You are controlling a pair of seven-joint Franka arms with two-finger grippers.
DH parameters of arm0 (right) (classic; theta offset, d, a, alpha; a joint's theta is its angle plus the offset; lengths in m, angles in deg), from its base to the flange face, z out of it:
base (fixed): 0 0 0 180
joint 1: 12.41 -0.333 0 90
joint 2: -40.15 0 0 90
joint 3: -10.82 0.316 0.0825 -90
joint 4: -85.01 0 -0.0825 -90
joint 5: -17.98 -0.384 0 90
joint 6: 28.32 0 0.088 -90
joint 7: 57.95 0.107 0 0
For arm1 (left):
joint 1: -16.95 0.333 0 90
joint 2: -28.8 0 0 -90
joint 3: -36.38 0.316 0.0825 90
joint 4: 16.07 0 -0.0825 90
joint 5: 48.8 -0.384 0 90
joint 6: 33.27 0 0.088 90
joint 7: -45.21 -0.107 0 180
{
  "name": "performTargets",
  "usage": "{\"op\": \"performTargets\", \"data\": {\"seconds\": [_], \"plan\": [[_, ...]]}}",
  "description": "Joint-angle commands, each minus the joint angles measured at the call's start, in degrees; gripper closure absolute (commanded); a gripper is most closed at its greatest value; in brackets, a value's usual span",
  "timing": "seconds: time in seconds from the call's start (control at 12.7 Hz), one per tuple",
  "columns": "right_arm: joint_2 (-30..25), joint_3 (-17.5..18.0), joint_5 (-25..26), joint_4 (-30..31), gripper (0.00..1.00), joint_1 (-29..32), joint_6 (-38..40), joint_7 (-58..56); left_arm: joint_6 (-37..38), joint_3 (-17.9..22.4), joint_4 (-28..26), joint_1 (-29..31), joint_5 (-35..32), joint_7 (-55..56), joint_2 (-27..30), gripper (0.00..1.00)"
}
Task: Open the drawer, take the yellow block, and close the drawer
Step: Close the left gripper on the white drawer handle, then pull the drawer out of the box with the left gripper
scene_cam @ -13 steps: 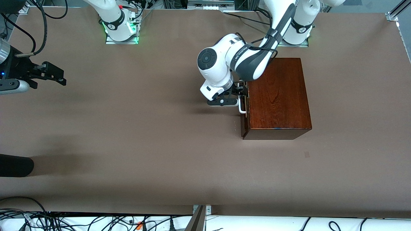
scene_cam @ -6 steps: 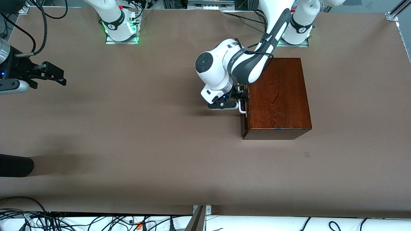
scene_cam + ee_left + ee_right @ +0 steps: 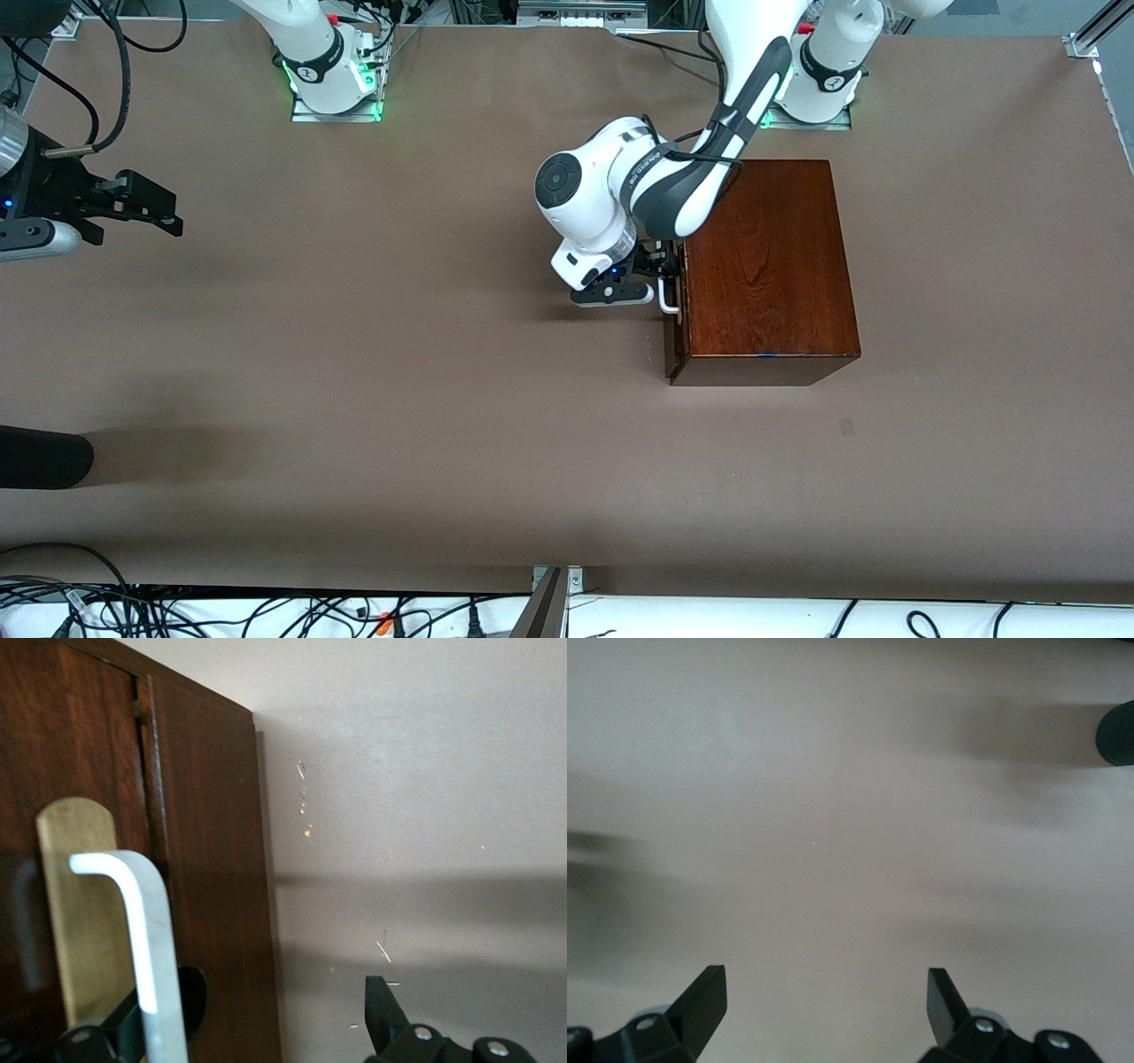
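Observation:
The dark reddish-brown wooden box (image 3: 766, 266) stands on the table near the left arm's base. Its drawer (image 3: 675, 328) is shut, with the front facing the right arm's end. The white bar handle (image 3: 668, 297) also shows in the left wrist view (image 3: 142, 930). My left gripper (image 3: 663, 268) is open at the handle. In the left wrist view (image 3: 257, 1023) the bar lies between its fingers, close to one finger (image 3: 97, 1041). My right gripper (image 3: 164, 217) is open and empty (image 3: 824, 1001), waiting over bare table at the right arm's end. The yellow block is hidden.
A dark rounded object (image 3: 44, 456) lies at the table's edge toward the right arm's end, nearer the front camera; it also shows in the right wrist view (image 3: 1116, 731). Cables (image 3: 266, 611) run along the near edge.
The left arm's wrist has moved slightly lower, with its gripper staying at the handle. The drawer has stayed shut. The right arm has not moved.

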Motion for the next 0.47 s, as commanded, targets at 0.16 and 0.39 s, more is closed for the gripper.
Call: {"op": "performTargets", "data": {"seconds": [0.16, 0.39], "plan": [[-0.27, 0.16, -1.08, -0.03, 0.0, 0.54, 0.49, -0.06, -1.3, 0.21, 1.19, -1.01, 2.51, 1.67, -0.34, 0.0], [-0.27, 0.24, -1.08, 0.06, 0.0, 0.54, 0.58, -0.06, -3.04, 0.12, 1.46, -1.1, 4.29, 2.19, -0.25, 0.0]]}}
